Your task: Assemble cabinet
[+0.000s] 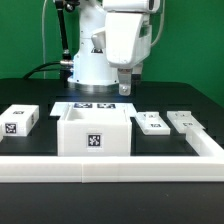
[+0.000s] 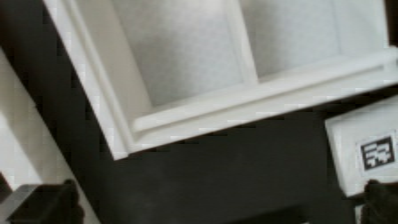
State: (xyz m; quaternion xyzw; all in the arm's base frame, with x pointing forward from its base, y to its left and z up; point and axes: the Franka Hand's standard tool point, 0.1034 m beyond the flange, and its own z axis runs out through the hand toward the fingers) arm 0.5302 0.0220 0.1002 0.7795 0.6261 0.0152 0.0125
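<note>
At the exterior view's centre, you see the cabinet body (image 1: 95, 132) on the black table (image 1: 25, 98), 1 tag facing front. The slab (image 1: 20, 121) lies at the exterior view's left. The inner panel (image 1: 152, 122) and outer panel (image 1: 187, 122) lie at its right. Your gripper (image 1: 126, 86) hangs above and behind the body; it is open.

From the wrist view, you see the body's white rim (image 2: 121, 120) and a tagged panel (image 2: 370, 150) near it.

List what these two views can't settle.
1. marker board: exterior view, near part hidden behind the cabinet box body.
2. Box body's inside: exterior view, partly hidden by its front wall.
3. tag: wrist view, blurred and cut by the picture edge; which part carries it cannot be told.
</note>
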